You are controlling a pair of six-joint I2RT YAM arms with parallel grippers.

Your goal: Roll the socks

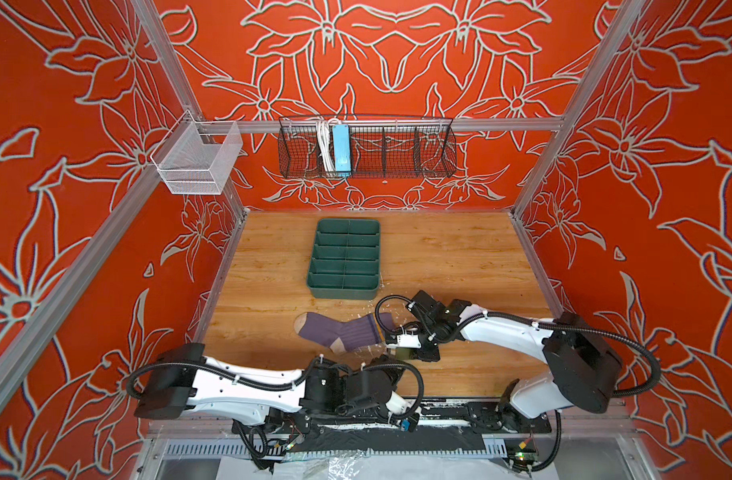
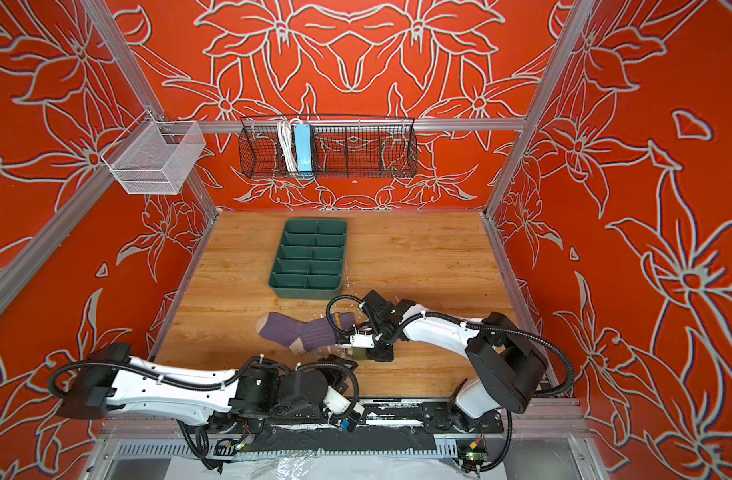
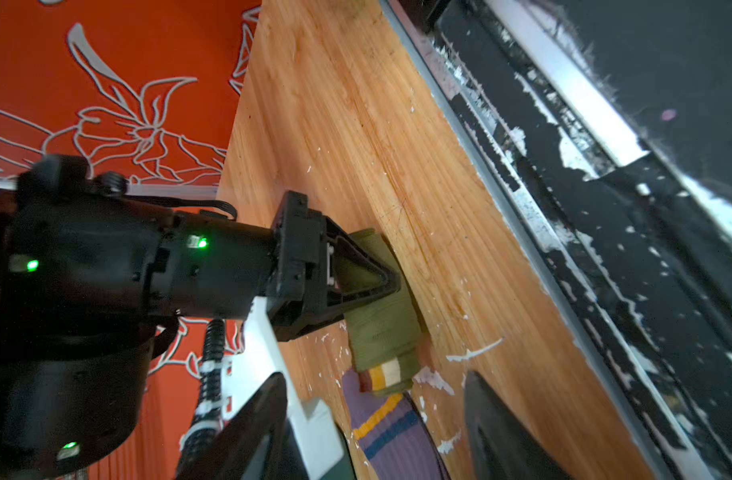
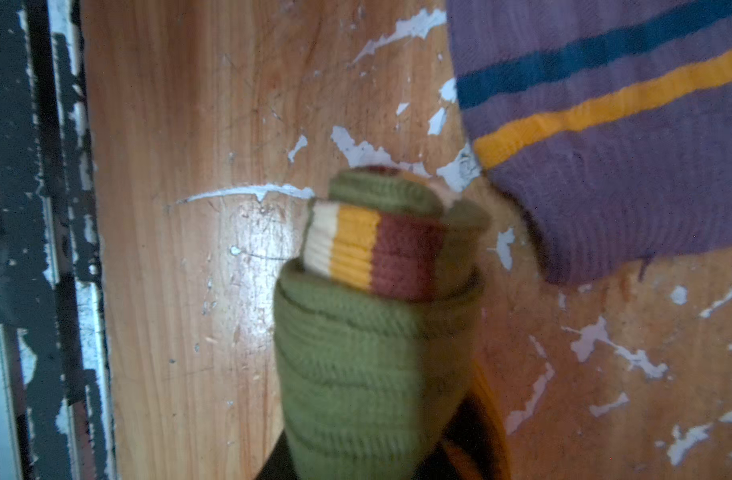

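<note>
The purple sock (image 1: 339, 332) (image 2: 302, 332) lies flat on the wooden table, beige toe to the left. Its navy and yellow striped cuff (image 4: 626, 166) points toward the right arm. The olive green sock (image 1: 405, 353) (image 2: 359, 353) is a tight roll, its striped cuff end (image 4: 372, 249) sticking out. My right gripper (image 4: 372, 449) (image 1: 403, 353) is shut on this roll, just off the purple cuff. In the left wrist view my left gripper (image 3: 376, 386) is open, its fingers (image 3: 252, 436) on either side of the purple cuff (image 3: 393, 440), facing the green roll (image 3: 380, 324).
A dark green divided tray (image 1: 343, 291) (image 2: 304, 291) stands behind the socks. The black front rail (image 1: 439, 411) runs close to both grippers. A black wire basket (image 1: 366, 147) and a white mesh basket (image 1: 198, 160) hang on the frame above the table.
</note>
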